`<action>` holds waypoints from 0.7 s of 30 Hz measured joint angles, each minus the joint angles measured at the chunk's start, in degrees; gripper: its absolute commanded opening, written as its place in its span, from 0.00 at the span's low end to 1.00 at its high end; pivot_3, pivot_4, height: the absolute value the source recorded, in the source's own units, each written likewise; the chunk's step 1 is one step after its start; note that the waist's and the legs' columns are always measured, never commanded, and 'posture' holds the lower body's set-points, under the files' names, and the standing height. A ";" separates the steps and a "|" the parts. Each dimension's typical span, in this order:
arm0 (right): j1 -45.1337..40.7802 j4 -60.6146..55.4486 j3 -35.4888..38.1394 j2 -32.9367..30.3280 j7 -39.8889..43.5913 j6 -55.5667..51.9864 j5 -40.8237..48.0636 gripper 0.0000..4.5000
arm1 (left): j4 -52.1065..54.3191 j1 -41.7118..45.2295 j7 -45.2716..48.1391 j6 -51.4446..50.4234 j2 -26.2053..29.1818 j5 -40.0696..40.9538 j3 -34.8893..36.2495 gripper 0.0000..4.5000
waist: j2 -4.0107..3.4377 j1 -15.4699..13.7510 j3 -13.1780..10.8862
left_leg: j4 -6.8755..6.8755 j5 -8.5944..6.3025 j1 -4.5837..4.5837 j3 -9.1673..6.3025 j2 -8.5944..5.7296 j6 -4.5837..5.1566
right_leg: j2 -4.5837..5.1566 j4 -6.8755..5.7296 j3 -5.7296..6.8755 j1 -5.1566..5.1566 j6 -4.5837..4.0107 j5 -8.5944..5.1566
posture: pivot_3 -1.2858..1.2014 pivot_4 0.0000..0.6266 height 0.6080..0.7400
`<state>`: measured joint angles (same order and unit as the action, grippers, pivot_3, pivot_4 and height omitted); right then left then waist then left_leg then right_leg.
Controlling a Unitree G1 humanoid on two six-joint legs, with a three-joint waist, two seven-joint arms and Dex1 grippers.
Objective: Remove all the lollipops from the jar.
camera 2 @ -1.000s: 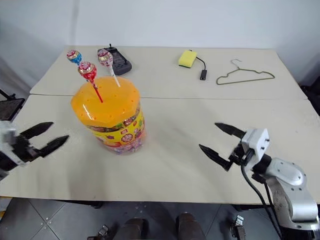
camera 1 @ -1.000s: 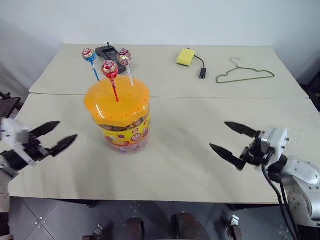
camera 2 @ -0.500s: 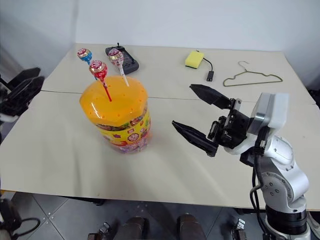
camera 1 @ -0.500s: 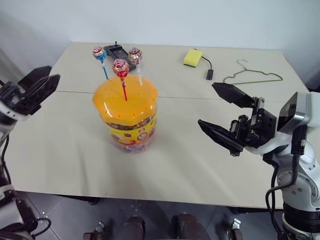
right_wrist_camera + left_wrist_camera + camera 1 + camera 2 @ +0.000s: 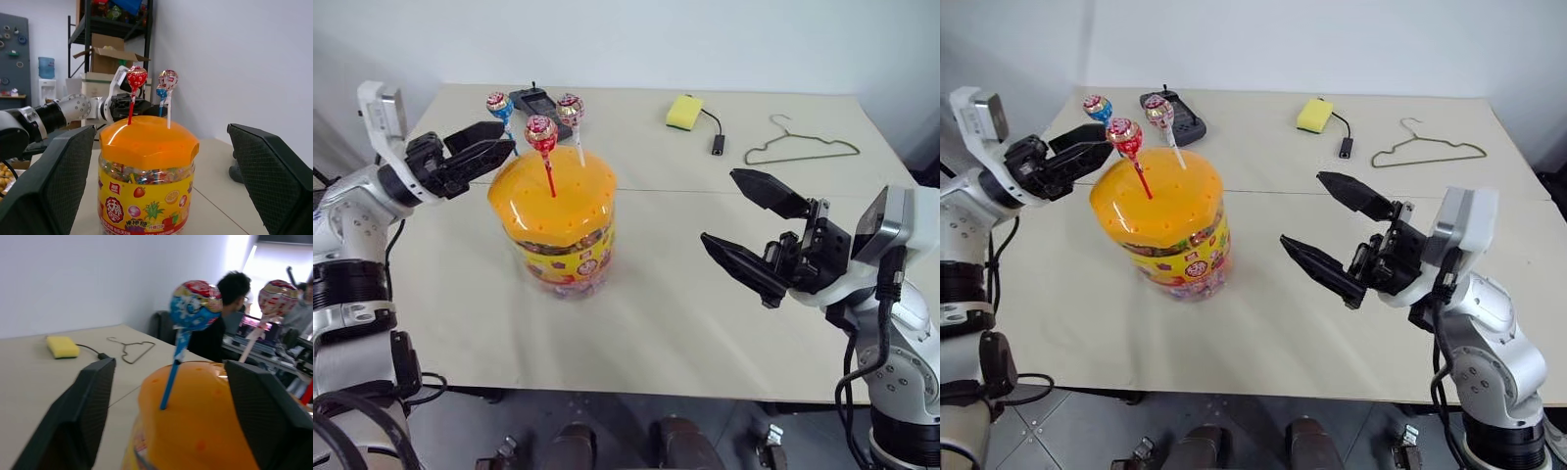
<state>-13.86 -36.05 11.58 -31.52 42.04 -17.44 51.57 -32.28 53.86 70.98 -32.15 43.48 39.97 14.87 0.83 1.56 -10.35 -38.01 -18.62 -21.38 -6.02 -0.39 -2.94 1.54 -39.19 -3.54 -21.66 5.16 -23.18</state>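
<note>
Near the left-middle of the pale worktop [image 5: 705,323] sits the jar [image 5: 556,227] — clear plastic with an orange domed lid full of little holes and a yellow-red fruit label. All three lollipops are stuck upright in the lid: the blue-stick one [image 5: 499,106] on the far left, the white-stick one [image 5: 571,110] on the far right, and the red-stick one [image 5: 541,130] nearest the middle of the lid.

The left claw [image 5: 487,149] is up at lid height on the jar's left, pointing right toward the blue-stick lollipop. In the left wrist view that lollipop [image 5: 194,308] stands between the two black fingers [image 5: 83,406], which are spread with clear gaps on both sides, so it's not pinching anything, not touching the stick either as far as I can see.

The right claw [image 5: 744,227] hangs over the worktop well to the right of the jar, pointing left at it, fingers spread wide and holding nothing. From the right wrist view you look straight at the jar [image 5: 146,181] with the left arm behind it.

Other stuff on the far side of the worktop — a black gadget with a short antenna [image 5: 536,101] just behind the lollipops, a small yellow box [image 5: 681,112] with a black cable, and a wire hanger [image 5: 795,147] off to the far right. A person [image 5: 227,318] sits in the background of the left wrist view.
</note>
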 measured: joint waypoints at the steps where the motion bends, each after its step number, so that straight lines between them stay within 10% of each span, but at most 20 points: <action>1: 0.05 -0.09 0.03 0.02 -0.27 0.02 -0.14 1.00 | -0.75 0.44 0.22 0.32 -0.16 -0.46 -0.17 0.53 | 0.00 0.00 0.00 | 0.00 0.00 0.00 0.00 0.00 0.00 | 0.00 0.00 0.00 0.00 0.00 0.00 | 0.52 0.24 1.00; 9: 0.90 -1.41 0.06 0.46 -2.49 0.05 -0.87 1.00 | -5.54 3.64 0.98 2.24 -2.40 -2.24 -0.03 0.01 | 0.00 0.02 0.00 | 0.00 0.00 -0.04 -0.03 0.00 0.00 | 0.01 0.00 0.01 -0.03 0.00 0.00 | 0.52 0.24 1.00; 16: -2.31 -1.65 -0.18 1.50 -3.22 -0.42 3.21 1.00 | -9.09 12.08 -14.47 -3.94 -4.17 3.19 11.41 0.01 | 0.09 0.25 -0.05 | -0.05 0.00 -0.11 -0.10 0.00 0.00 | 0.02 -0.04 0.02 -0.08 0.00 0.00 | 0.52 0.24 1.00; 21: -5.52 0.66 -5.78 -3.11 8.55 -0.55 1.22 1.00 | -0.56 0.82 -22.41 -13.88 8.20 3.49 15.07 0.01 | 0.07 2.29 -0.05 | 0.23 -0.02 0.20 0.02 -0.04 0.02 | -0.04 -0.32 0.04 -0.37 0.00 0.00 | 0.52 0.24 1.00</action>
<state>-19.38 -35.39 5.79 -34.63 50.59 -17.99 52.79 -32.84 54.68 48.58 -46.04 51.68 43.47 29.93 0.90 3.85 -10.40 -37.77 -18.63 -21.18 -6.00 -0.43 -2.92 1.50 -39.50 -3.50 -22.03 5.16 -23.18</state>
